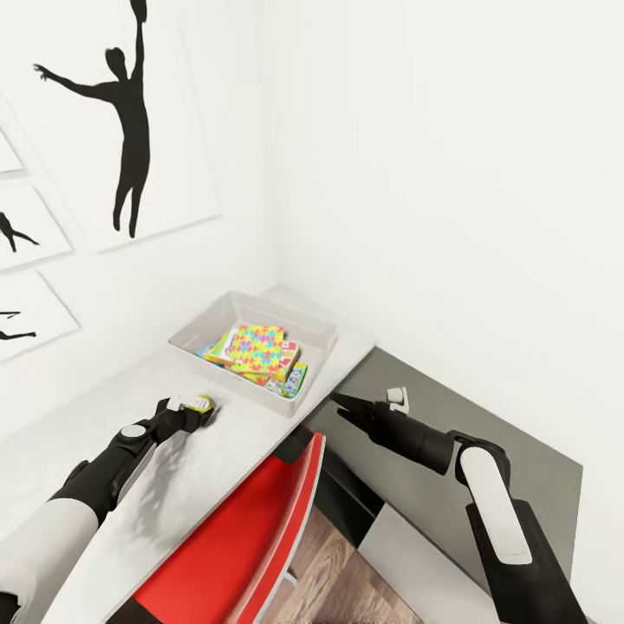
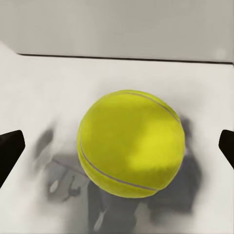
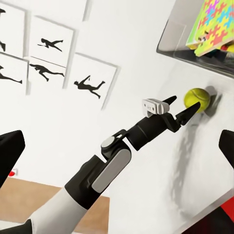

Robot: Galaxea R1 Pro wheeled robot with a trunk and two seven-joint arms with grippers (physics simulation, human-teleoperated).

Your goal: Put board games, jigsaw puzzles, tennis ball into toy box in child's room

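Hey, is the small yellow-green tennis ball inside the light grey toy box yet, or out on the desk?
Out. The tennis ball rests on the pale desk top, short of the toy box, between the open left gripper's fingers.

The toy box (image 1: 322, 332) sat on the table (image 1: 104, 433) in the corner where two walls met, with a jigsaw puzzle (image 1: 259, 347) on top of the stack of toys inside it. The tennis ball (image 1: 204, 404) lay on the table nearer the robot, left of the box — between the left gripper's (image 1: 204, 407) spread fingers. The right gripper (image 1: 335, 401) hung off the table's right edge, over a lower unit (image 1: 485, 416), with a chair (image 1: 251, 529) below the table's near edge.
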